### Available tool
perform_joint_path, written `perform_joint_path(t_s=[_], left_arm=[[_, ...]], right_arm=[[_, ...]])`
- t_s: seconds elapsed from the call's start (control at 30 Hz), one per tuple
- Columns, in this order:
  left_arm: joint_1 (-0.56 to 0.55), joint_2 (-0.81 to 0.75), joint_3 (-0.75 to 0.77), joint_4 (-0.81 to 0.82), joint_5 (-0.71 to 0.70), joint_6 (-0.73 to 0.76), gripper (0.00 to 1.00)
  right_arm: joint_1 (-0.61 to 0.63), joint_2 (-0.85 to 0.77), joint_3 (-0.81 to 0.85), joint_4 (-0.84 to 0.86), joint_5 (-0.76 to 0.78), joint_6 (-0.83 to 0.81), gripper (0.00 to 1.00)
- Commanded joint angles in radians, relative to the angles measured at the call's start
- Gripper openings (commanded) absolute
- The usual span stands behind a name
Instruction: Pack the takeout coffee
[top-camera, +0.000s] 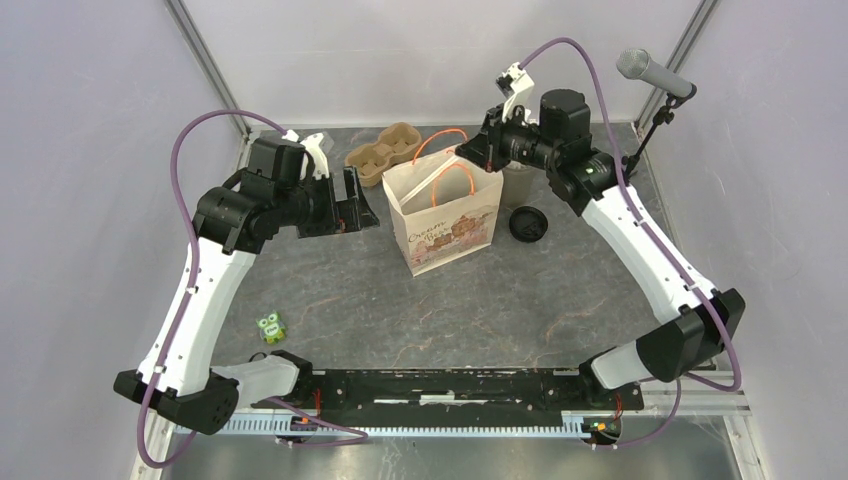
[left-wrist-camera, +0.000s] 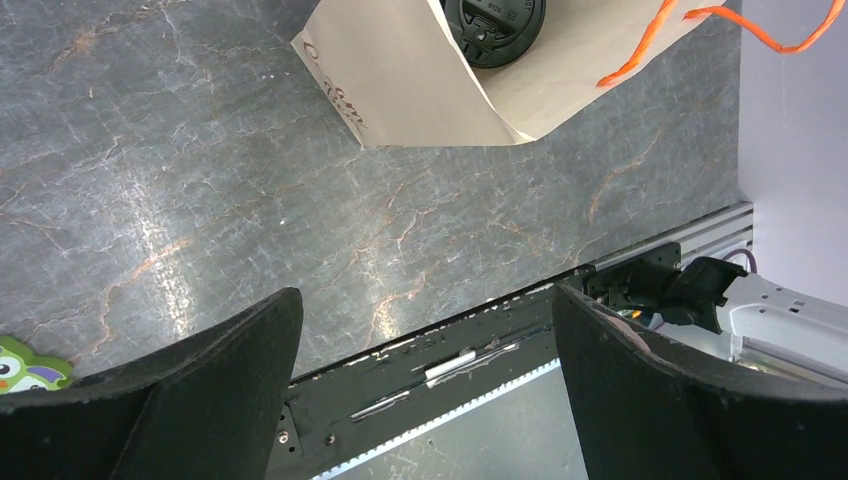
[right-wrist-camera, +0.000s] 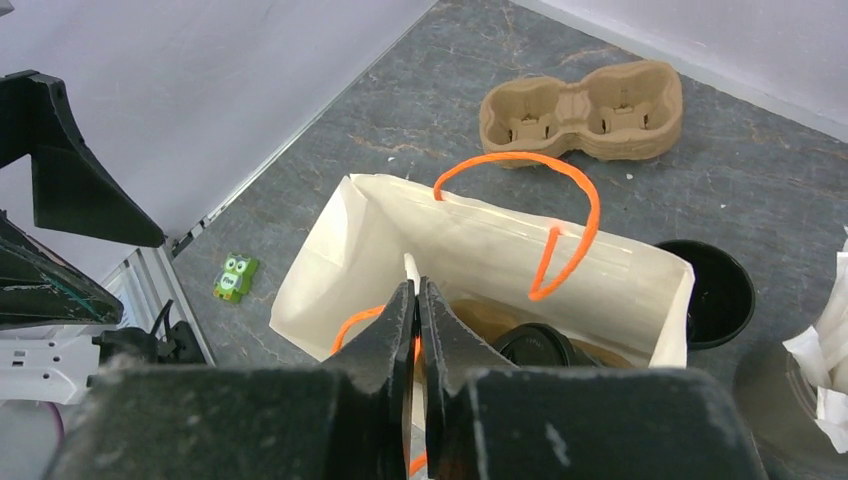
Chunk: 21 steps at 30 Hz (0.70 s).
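Note:
A white paper bag (top-camera: 447, 215) with orange handles stands open mid-table. A round black thing sits on the table just right of the bag; it also shows in the right wrist view (right-wrist-camera: 717, 290). A black round lid (right-wrist-camera: 540, 345) shows inside the bag. My right gripper (right-wrist-camera: 417, 285) is shut on a white straw that reaches into the bag, above the bag's back edge (top-camera: 472, 152). My left gripper (top-camera: 360, 205) hangs open and empty left of the bag, jaws wide apart (left-wrist-camera: 425, 295).
A brown pulp two-cup carrier (top-camera: 385, 152) lies behind the bag, also in the right wrist view (right-wrist-camera: 580, 110). A grey cup of white sticks (right-wrist-camera: 800, 390) stands by the right arm. A green owl toy (top-camera: 271, 326) lies front left. A microphone (top-camera: 655, 75) stands back right.

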Motion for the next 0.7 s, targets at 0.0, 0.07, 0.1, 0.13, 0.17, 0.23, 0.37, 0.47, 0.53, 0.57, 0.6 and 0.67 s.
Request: perform_joint_path(t_s=[0.0, 0.07, 0.1, 0.13, 0.17, 0.23, 0.37, 0.47, 0.53, 0.57, 0.6, 0.67], left_arm=[[0.005, -0.019, 0.022, 0.036, -0.02, 0.018, 1.0], [0.004, -0.02, 0.019, 0.035, -0.023, 0.022, 1.0], [0.005, -0.019, 0.018, 0.035, -0.024, 0.021, 1.0], [0.005, -0.02, 0.018, 0.036, -0.023, 0.018, 1.0], [0.005, -0.02, 0.019, 0.037, -0.023, 0.016, 1.0], [0.005, -0.019, 0.025, 0.041, -0.018, 0.015, 1.0], [0.004, -0.006, 0.061, 0.044, -0.016, 0.014, 1.0], [0.005, 0.021, 0.122, 0.044, 0.001, 0.007, 1.0], [0.005, 0.037, 0.168, 0.052, 0.017, -0.003, 1.0], [0.004, 0.038, 0.187, 0.066, 0.022, -0.007, 1.0], [0.004, 0.036, 0.197, 0.08, 0.025, -0.011, 1.0], [0.005, 0.02, 0.203, 0.125, 0.028, -0.015, 1.0]], right_arm=[[0.037, 0.046, 0.098, -0.052, 0.018, -0.072, 0.1], [0.056, 0.085, 0.164, -0.128, 0.043, -0.13, 0.14], [0.063, 0.108, 0.2, -0.164, 0.035, -0.145, 0.17], [0.068, 0.127, 0.229, -0.189, 0.026, -0.156, 0.2], [0.07, 0.137, 0.261, -0.209, 0.024, -0.163, 0.24], [0.07, 0.143, 0.308, -0.25, 0.069, -0.174, 0.36], [0.066, 0.1, 0.348, -0.303, 0.196, -0.193, 0.5], [0.066, 0.035, 0.342, -0.32, 0.286, -0.186, 0.72], [0.065, -0.016, 0.321, -0.331, 0.343, -0.18, 0.98], [0.065, -0.042, 0.301, -0.333, 0.368, -0.179, 0.98], [0.065, -0.075, 0.278, -0.333, 0.388, -0.175, 0.98], [0.065, -0.136, 0.228, -0.331, 0.418, -0.179, 0.98]])
